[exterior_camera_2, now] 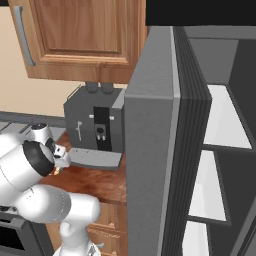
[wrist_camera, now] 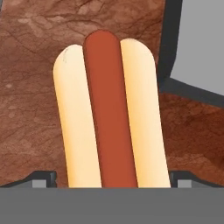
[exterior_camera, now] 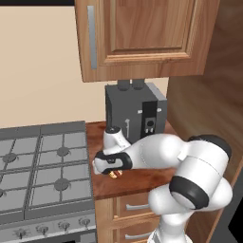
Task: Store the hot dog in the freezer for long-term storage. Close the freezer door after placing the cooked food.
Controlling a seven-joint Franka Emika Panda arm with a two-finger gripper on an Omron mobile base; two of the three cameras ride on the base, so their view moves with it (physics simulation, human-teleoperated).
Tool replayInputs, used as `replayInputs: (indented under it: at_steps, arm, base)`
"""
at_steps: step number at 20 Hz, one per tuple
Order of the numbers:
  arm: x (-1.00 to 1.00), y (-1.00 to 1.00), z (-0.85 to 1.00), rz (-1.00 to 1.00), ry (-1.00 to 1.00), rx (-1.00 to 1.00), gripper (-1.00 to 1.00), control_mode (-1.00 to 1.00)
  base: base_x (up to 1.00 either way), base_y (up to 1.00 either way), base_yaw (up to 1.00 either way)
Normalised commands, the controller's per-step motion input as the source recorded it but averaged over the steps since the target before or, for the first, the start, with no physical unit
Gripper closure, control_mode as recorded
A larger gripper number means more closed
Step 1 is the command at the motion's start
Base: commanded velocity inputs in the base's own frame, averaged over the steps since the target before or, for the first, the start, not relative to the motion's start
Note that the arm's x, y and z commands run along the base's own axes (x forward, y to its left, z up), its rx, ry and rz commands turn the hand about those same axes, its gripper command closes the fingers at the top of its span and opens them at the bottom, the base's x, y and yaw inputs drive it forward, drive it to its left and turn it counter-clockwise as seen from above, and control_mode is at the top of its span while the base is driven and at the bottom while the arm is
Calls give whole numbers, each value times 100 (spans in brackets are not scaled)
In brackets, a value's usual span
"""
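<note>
Tan hot dog (wrist_camera: 111, 118) lies flat on the wooden worktop (wrist_camera: 26, 65), long axis running straight away from the claw (wrist_camera: 111, 181), whose fingers stand apart, flanking its near end.

coffee machine (exterior_camera: 136, 111) close behind the claw (exterior_camera: 114, 173), open freezer door (exterior_camera_2: 150, 165) standing rightward, stove (exterior_camera: 42, 166) side open

Wood counter (exterior_camera: 142, 178) betw. stove & fridge — carries hot dog (wrist_camera: 111, 113) & grey coffee machine (exterior_camera: 137, 114).
</note>
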Motion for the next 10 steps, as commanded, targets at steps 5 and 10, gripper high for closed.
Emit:
replayInputs:
  at_steps: [5,10]
  arm:
    - [0,13,-10,0,0,0,-100,-100]
    - [0,2,-19,0,0,0,-100,-100]
  base:
    - [0,0,0]
    - [0,0,0]
